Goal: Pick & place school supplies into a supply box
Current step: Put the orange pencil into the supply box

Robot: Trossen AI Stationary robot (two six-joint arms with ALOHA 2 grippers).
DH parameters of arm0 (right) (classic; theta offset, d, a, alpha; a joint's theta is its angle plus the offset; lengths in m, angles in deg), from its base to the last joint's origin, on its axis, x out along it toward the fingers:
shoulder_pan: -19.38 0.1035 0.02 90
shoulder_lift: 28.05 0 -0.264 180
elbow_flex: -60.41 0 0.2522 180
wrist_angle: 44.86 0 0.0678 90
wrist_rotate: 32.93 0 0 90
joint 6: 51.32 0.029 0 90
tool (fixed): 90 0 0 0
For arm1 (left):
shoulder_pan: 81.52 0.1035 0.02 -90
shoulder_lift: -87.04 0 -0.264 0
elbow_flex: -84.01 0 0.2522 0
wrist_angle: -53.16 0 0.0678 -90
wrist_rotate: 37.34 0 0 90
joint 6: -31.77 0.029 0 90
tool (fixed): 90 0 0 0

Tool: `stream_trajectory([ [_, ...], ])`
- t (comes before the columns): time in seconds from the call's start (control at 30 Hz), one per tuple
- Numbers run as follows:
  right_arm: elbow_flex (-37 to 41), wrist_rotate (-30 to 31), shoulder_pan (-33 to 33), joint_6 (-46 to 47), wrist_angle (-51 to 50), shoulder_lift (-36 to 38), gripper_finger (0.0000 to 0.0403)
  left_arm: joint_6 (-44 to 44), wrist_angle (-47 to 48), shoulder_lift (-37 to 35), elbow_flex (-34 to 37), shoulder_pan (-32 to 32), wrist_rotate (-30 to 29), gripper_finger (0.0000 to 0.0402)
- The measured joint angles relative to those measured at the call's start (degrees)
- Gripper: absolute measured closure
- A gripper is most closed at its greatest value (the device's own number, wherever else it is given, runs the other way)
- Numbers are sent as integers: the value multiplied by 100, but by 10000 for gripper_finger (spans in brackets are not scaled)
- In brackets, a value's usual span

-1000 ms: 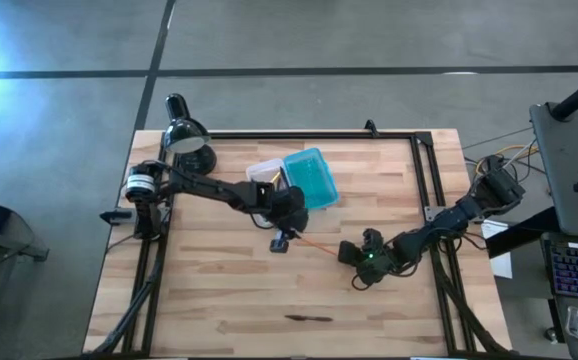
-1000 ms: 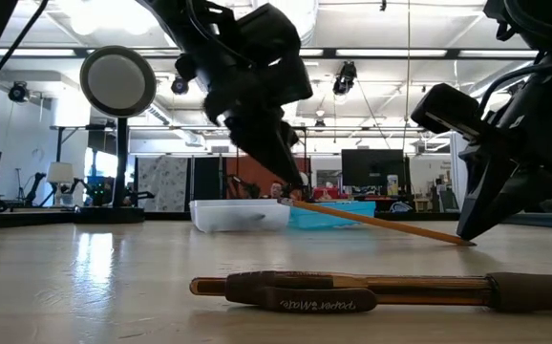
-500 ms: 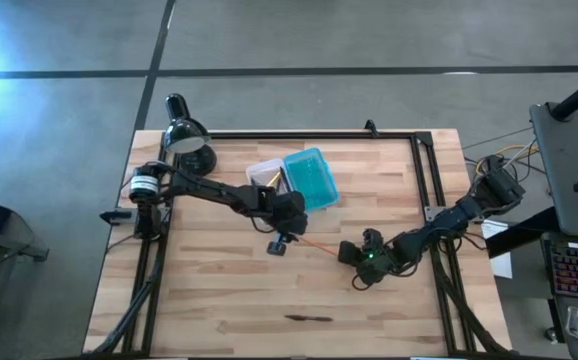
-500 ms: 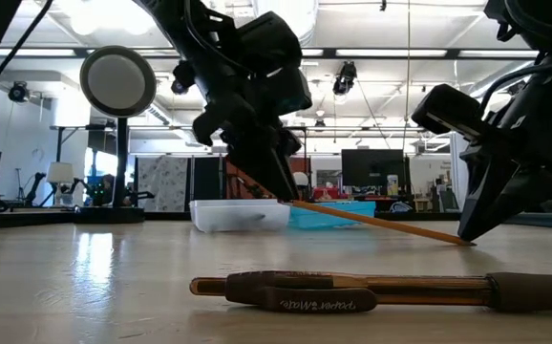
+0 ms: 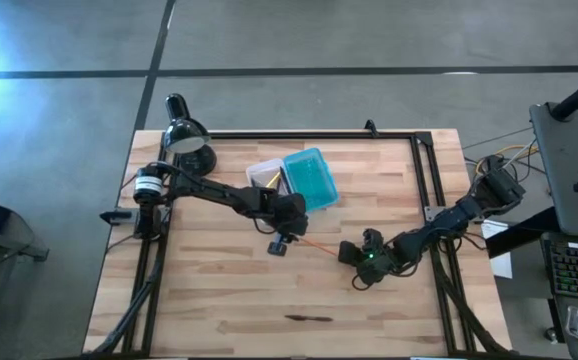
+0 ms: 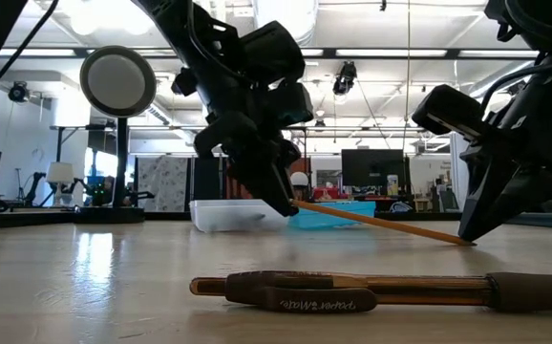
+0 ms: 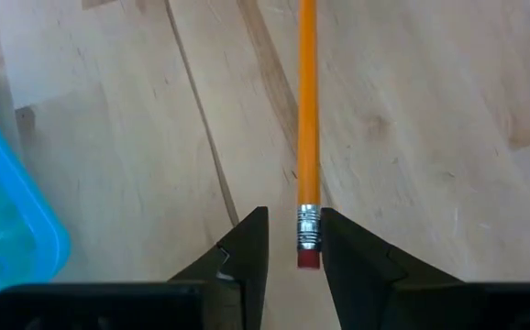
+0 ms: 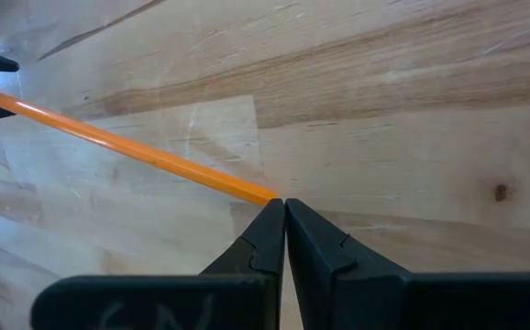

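Note:
An orange pencil [image 5: 317,245] spans the gap between my two grippers, mid-table. My left gripper [image 7: 292,220] is open, its fingers standing either side of the pencil's eraser end [image 7: 308,240]; whether a finger touches it I cannot tell. My right gripper [image 8: 281,203] is shut at the pencil's pointed end. The supply box lies beyond the left gripper: a teal lid half [image 5: 310,178] joined to a clear tray half [image 5: 265,175] with some pencils inside. A dark brown pen [image 5: 309,318] lies near the table's near edge. My right gripper pinches the pencil's pointed end [image 8: 263,193] between its fingertips, coming down at a slant from the table's right side, at an angle to the pencil. The pointed end sits at the table [image 6: 465,243], and the pencil slopes up toward its eraser end [image 6: 300,204], which is off the wood.
A black desk lamp [image 5: 184,135] stands at the far left corner. Dark frame rails run along the table's left, far and right edges [image 5: 429,180]. Bare wood lies between the brown pen [image 6: 381,291] and the grippers.
My left gripper has come down, so its fingers now stand around the pencil's eraser end. The pencil has kept its slope, and my right gripper has stayed still.

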Motion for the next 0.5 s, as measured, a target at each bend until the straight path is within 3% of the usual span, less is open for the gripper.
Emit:
stream_trajectory([
  [0.23,0,-13,0,4,-2,0,394,-9,7,0,-88,0,2,324],
  [0.5,0,-15,0,7,-2,-2,394,-12,5,0,-118,0,22,378],
])
